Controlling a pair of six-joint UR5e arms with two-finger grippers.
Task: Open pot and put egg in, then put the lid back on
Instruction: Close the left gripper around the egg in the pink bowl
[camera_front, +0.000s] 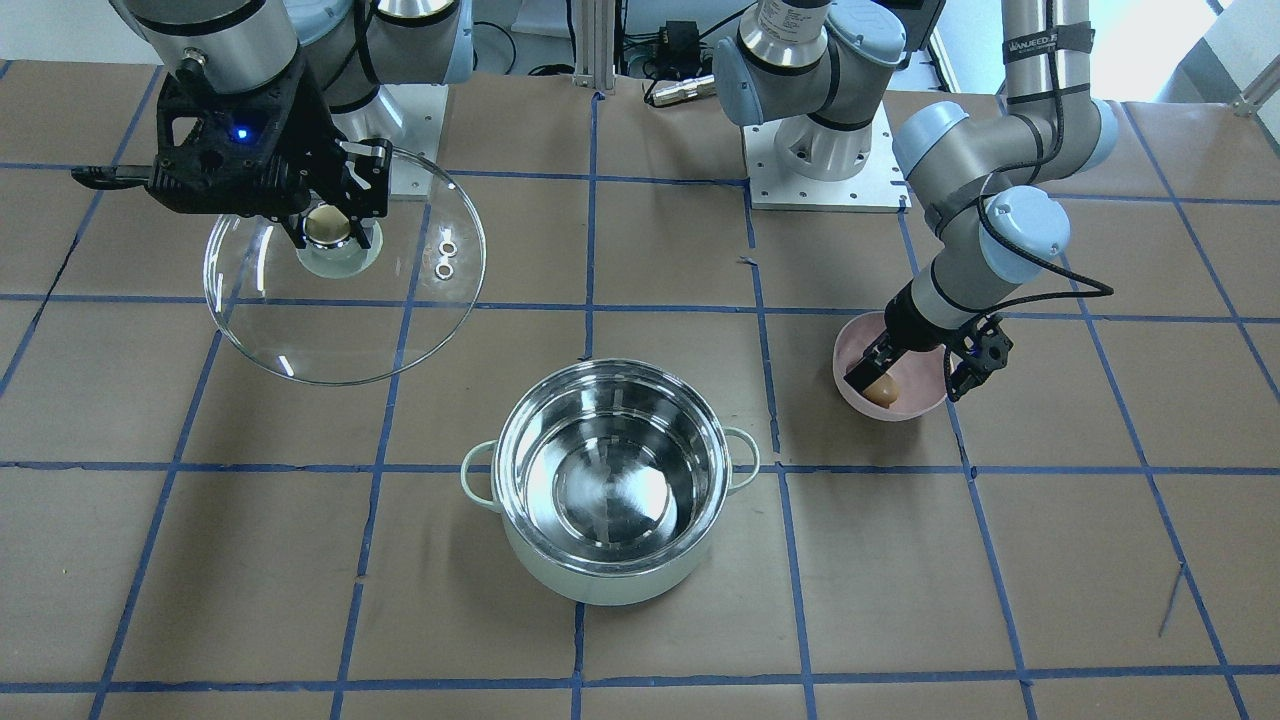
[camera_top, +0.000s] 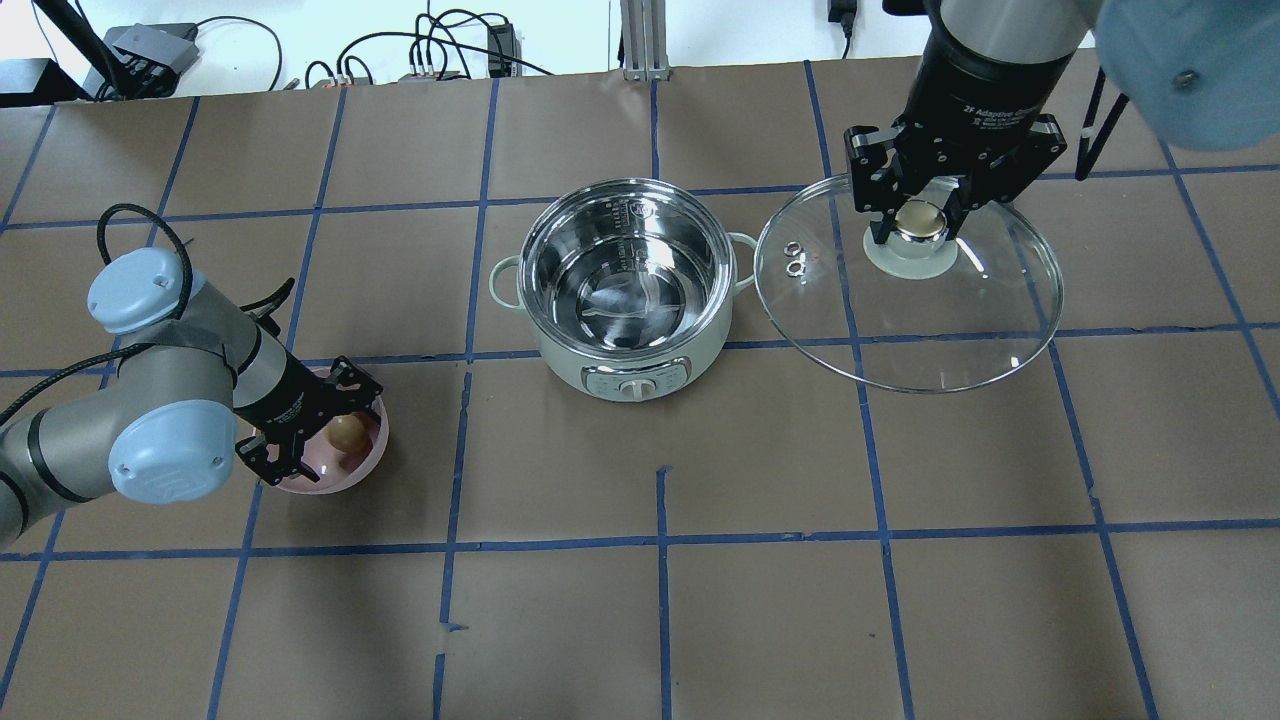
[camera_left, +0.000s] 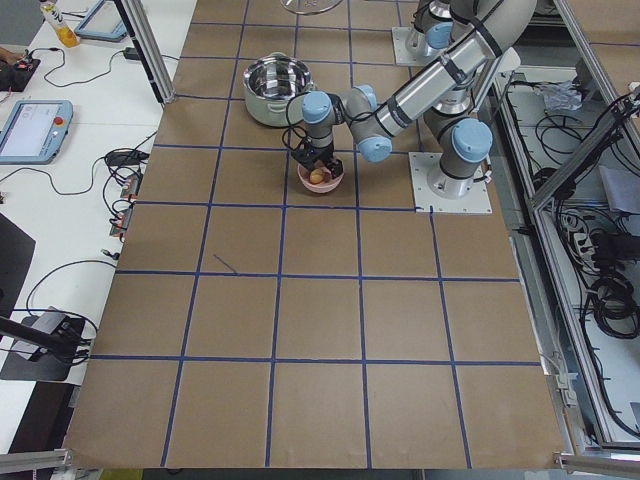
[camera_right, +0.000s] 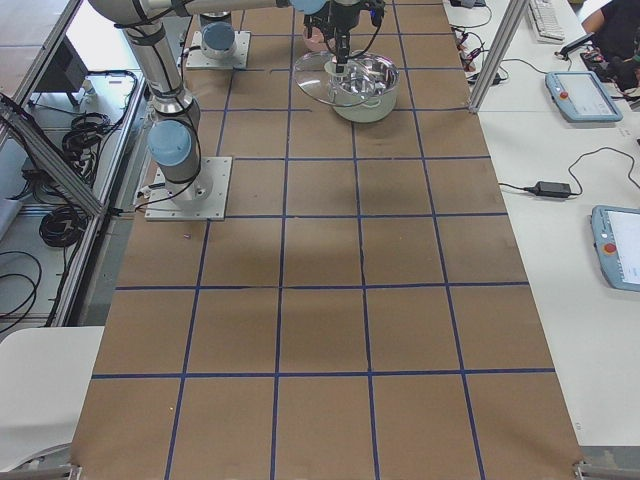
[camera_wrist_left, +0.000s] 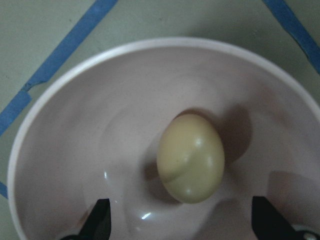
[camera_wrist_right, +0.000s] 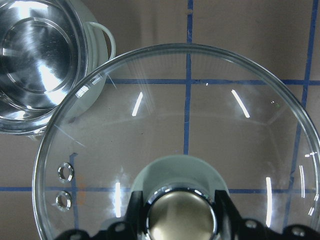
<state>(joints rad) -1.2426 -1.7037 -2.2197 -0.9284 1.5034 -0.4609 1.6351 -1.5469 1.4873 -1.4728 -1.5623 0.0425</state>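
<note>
Front-facing view: the pot (camera_front: 600, 580) stands uncovered near the middle of the desk (camera_front: 250, 560), its steel inside bare. The right gripper (camera_front: 333, 232) has its fingers pinching the knob of the lid (camera_front: 330, 330), which is held well to one side of the pot. The left gripper (camera_front: 910, 382) reaches into a pink bowl (camera_front: 925, 408), fingers spread on either side of the egg (camera_front: 882, 389). A strap on the left arm bears lettering too small to read.

Overhead view: "2F Adaptive" can be read on the right gripper's body. The pot's front wall carries a dial (camera_top: 632, 388) with tiny markings that cannot be made out. The lid's rim comes close to the pot's handle.

Left wrist view: the egg lies at the bottom of the bowl, and both fingers (camera_wrist_left: 97, 220) stand apart from it.

Right wrist view: the fingers are pressed on the knob (camera_wrist_right: 182, 212), the glass below it showing the blue tape, the pot off at the corner.
</note>
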